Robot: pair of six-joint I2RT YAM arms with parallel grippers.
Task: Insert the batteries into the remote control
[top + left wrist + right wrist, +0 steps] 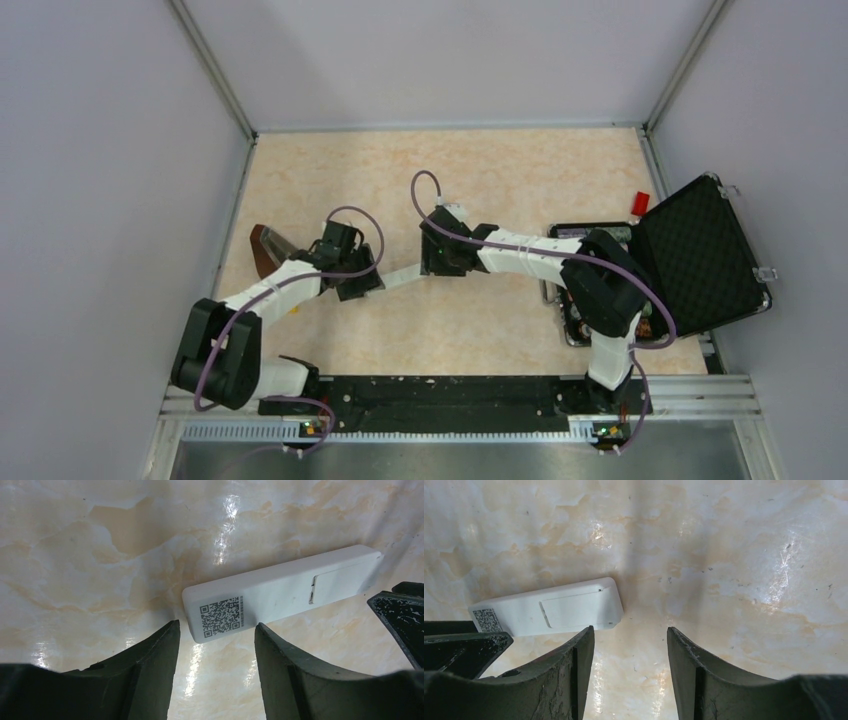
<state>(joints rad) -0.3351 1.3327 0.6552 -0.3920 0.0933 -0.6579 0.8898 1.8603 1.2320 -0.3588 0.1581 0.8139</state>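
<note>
Two black arm bases (225, 365) sit close to me on a long black rail (440, 395) at the near edge of the shiny beige stone-look table (500, 170).

Far over on the left lies a small dark brown pointed thing (265, 248). I cannot tell what it is.

Just right of it is the left gripper (215, 630), black, on its white arm. It hangs low over the table. Its jaws are wide apart and hold nothing. One end of the slim white plastic remote control (280, 590) lies just past the gap between the two black fingers (150, 665). That end has a black square code sticker (222, 615) on it.

From above, the remote control (402, 275) lies flat in the middle of the table, between the two grippers. Its plain back faces up. A small white lid panel (340, 580) sits in place on the back, near the right end.

Next comes the right gripper (630, 632), black too and low over the table. Its jaws are also wide apart and hold nothing. The right end of the remote (549, 607) lies just to the left of its gap, close to one fingertip, and I cannot tell if they touch.

On the right, under the right arm, stands an open black hard case (700, 255) with bumpy black foam inside its lid. A small bright red block (640, 203) sits just beyond the case, on its far side.
</note>
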